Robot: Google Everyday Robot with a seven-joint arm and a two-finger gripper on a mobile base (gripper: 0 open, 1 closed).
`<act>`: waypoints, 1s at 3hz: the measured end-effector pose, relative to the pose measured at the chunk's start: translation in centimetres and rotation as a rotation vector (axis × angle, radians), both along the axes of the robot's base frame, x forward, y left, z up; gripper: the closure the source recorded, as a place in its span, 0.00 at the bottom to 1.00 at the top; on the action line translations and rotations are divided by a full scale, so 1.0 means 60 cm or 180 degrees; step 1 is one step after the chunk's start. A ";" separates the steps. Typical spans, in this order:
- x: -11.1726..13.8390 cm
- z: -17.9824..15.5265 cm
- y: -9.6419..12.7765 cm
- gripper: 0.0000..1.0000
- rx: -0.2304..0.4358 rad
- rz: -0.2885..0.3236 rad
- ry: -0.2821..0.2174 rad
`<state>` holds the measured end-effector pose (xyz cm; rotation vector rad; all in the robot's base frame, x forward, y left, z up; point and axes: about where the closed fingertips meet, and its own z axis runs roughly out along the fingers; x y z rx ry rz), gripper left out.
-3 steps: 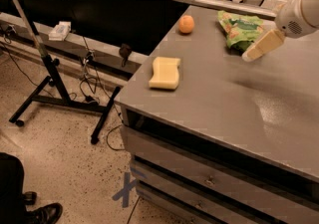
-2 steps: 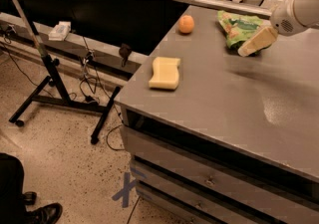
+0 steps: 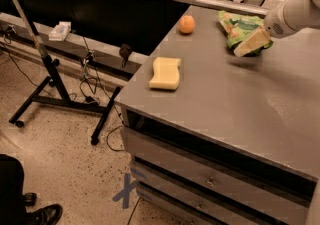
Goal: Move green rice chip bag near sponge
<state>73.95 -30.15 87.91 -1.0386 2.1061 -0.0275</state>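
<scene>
The green rice chip bag (image 3: 239, 28) lies crumpled at the back of the grey table (image 3: 235, 94). The pale yellow sponge (image 3: 165, 73) lies near the table's left front corner, well apart from the bag. My gripper (image 3: 250, 44), with beige fingers on a white arm coming in from the right, hangs over the bag's near right edge and covers part of it.
A small round orange fruit (image 3: 186, 24) sits at the back left of the table, left of the bag. Drawers run below the table's front edge. A black metal stand (image 3: 47, 76) with cables is on the floor to the left. A shoe (image 3: 42, 214) shows at bottom left.
My gripper has moved down towards the bag, from the table in front of it to over the bag's near edge. The bag and sponge have not moved.
</scene>
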 end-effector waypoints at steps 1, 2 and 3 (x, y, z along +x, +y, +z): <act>0.010 -0.021 -0.008 0.00 -0.0029 -0.0052 0.0064; 0.014 -0.029 -0.011 0.18 -0.0040 -0.0055 0.0077; 0.015 -0.025 -0.008 0.41 -0.0049 -0.0014 0.0046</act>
